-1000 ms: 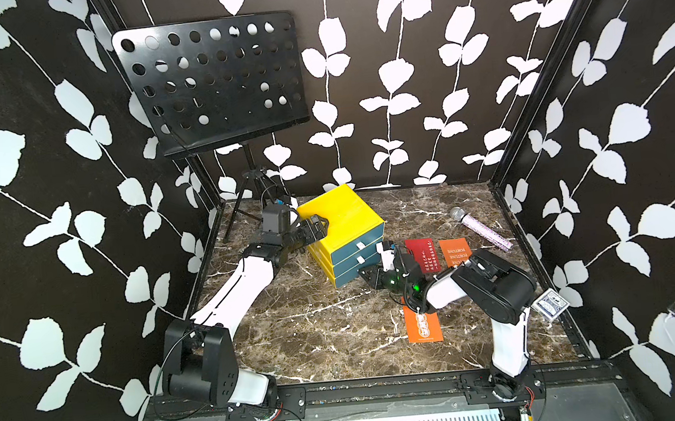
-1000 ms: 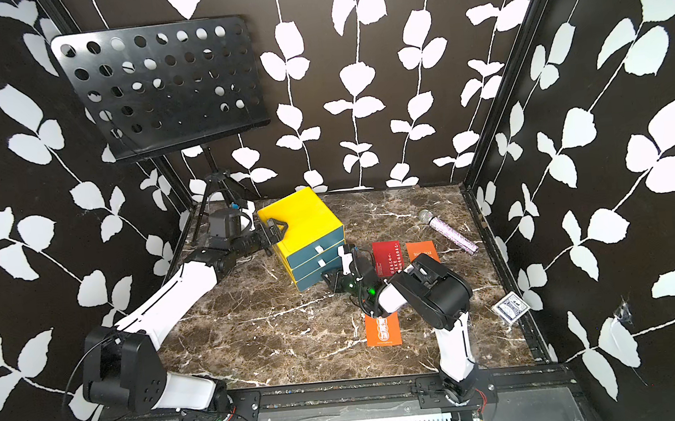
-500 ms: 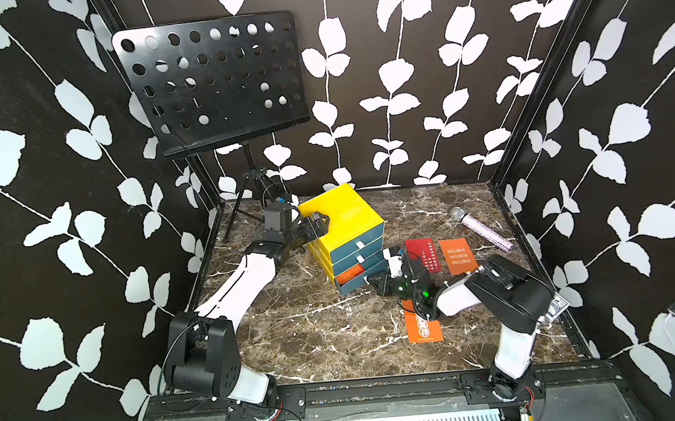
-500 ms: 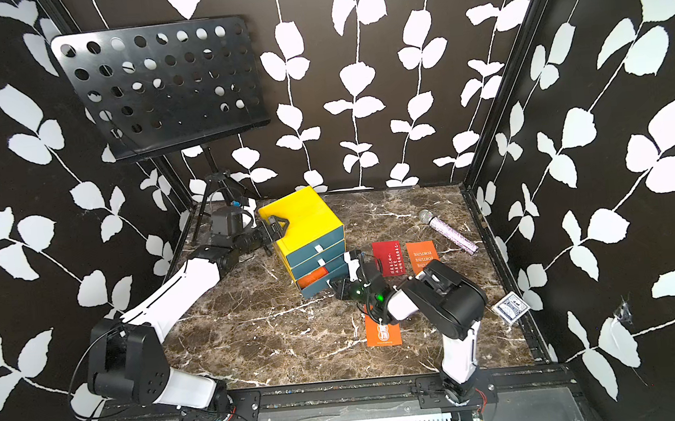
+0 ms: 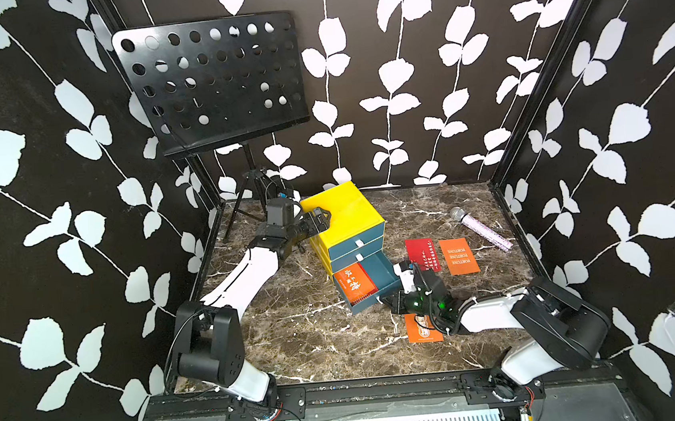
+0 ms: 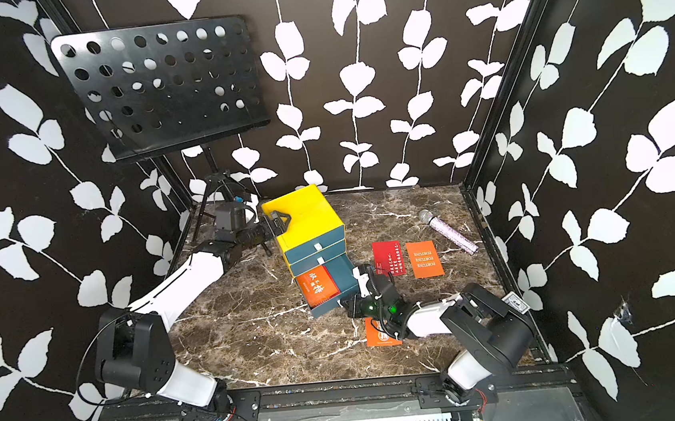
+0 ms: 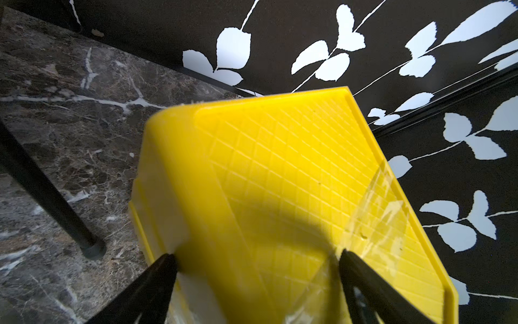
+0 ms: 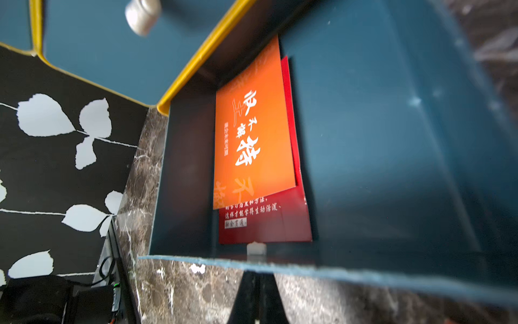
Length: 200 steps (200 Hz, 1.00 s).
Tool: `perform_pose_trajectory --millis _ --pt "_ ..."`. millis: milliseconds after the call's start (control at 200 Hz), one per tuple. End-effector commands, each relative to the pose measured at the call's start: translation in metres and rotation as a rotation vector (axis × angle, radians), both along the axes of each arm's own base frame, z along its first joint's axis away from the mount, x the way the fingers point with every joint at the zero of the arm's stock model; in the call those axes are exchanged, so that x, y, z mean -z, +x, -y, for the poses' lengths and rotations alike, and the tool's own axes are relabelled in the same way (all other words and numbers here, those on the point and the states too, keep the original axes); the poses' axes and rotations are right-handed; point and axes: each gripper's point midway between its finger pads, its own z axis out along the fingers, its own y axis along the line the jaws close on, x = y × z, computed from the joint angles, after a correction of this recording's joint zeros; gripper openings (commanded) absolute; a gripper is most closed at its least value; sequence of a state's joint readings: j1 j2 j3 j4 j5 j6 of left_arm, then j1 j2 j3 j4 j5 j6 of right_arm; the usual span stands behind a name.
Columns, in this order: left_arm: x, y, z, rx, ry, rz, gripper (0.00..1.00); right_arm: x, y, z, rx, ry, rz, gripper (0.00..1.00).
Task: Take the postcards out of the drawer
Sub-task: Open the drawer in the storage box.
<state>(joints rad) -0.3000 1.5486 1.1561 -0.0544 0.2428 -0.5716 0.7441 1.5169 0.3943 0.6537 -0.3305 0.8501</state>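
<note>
The yellow cabinet (image 5: 344, 215) holds three teal drawers, and the bottom drawer (image 5: 381, 272) stands pulled out. Inside it an orange postcard (image 5: 354, 283) (image 8: 252, 134) lies on a red postcard (image 8: 266, 221). My right gripper (image 5: 382, 300) (image 8: 256, 277) is shut at the drawer's front wall, on its small white handle. My left gripper (image 5: 317, 217) (image 7: 256, 258) is open wide, its fingers astride the cabinet's upper left edge. Three more postcards lie on the marble: a red one (image 5: 423, 254), an orange one (image 5: 458, 256) reading FORTUNE, and an orange one (image 5: 421, 329) partly under my right arm.
A glittery microphone (image 5: 481, 228) lies at the back right. A black perforated music stand (image 5: 212, 81) rises at the back left, its tripod leg (image 7: 47, 196) close to the cabinet. A small white tag (image 6: 515, 302) sits by the right wall. Patterned walls enclose three sides.
My right gripper closed on the bottom drawer's handle and drew the drawer out toward the front, uncovering the orange postcard. The left gripper stayed on the cabinet.
</note>
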Motion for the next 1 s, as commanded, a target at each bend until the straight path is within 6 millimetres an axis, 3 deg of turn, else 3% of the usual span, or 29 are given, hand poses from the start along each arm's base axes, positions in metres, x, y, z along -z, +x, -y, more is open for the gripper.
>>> perform_pose_trajectory --millis 0,205,385,505,670,790,995 --pt "0.029 -0.002 -0.010 -0.022 0.074 -0.077 0.92 0.003 -0.014 -0.001 -0.011 0.009 -0.048 0.02" --pt "0.029 -0.001 -0.010 -0.021 0.080 -0.074 0.93 0.001 -0.020 0.005 -0.006 -0.018 -0.049 0.08" --pt "0.029 -0.001 -0.010 -0.017 0.082 -0.070 0.93 -0.020 -0.022 0.015 0.002 -0.062 -0.013 0.34" --pt "0.029 0.000 -0.008 -0.012 0.077 -0.067 0.93 -0.043 -0.019 0.021 0.011 -0.089 0.036 0.45" --pt "0.029 0.000 -0.006 -0.001 0.069 -0.067 0.93 -0.073 -0.001 0.016 0.017 -0.118 0.127 0.63" --pt "0.029 0.000 -0.005 0.011 0.079 -0.063 0.93 -0.083 0.015 0.006 -0.018 -0.196 0.169 0.75" --pt "0.028 -0.001 -0.005 0.023 0.091 -0.056 0.94 -0.080 0.043 -0.016 -0.047 -0.255 0.175 0.79"
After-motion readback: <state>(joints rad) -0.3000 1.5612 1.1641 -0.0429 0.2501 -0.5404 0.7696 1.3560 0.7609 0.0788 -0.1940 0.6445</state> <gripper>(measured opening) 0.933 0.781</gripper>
